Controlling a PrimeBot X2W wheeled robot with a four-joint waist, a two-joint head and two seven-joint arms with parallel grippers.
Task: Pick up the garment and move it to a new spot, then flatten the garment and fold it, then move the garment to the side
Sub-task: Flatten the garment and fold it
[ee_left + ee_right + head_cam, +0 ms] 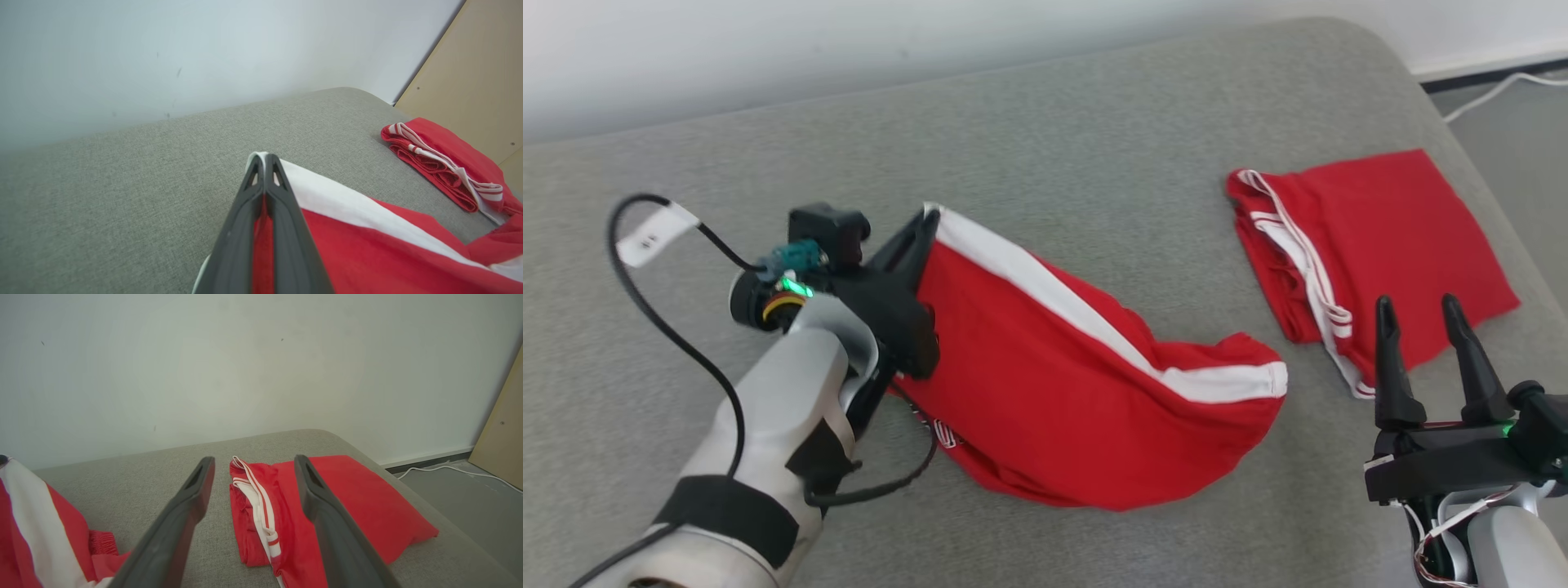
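- Left forearm [768, 425], nearest the head camera: pale smooth shell, black strap bands, cut off at the bottom edge.
- Left gripper [264, 161]: dark matte fingers clenched together on the white-banded edge of the garment; red cloth shows in the slit between them.
- Garment [1054, 392]: soft red knit with a broad white stripe. It lies left of centre on the cushion, pinched corner raised, the rest sagging in a rounded pouch onto the fabric.
- Some print at its lower left edge, too folded and hidden by the arm to read.
- Black cable [629, 278] loops off the left wrist with a white tag [654, 233]; tag marks too small to make out.
- Cushion [1094, 147]: grey woven upholstery, rounded corner.
- Folded red piece [1380, 237]: flat rectangle with thin white striped trim, well apart to the right.
- Right gripper [1421, 306]: tapered dark fingers spread, released, holding nothing, just before the folded piece.
- Tan board [470, 81] beyond the cushion, cut off by the frame.
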